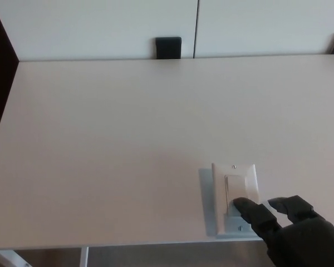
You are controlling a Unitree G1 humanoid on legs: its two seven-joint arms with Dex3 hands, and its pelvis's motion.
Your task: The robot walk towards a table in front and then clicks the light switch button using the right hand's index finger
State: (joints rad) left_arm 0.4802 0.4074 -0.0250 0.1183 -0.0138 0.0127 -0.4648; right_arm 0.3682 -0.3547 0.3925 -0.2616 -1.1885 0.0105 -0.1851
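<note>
We note the right hand [298, 236] with fingers apart, holding nothing, its index fingertip [242, 204] touching the light switch button [234, 192] just ahead on the worktop [117, 139].

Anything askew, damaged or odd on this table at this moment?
Nothing stands out as damaged or spilled. The white rocker light switch plate lies flat near the front edge of the white table, square to it. The black right hand has one fingertip at the rocker's lower end. The only oddity: a wall switch lying on a tabletop.
</note>
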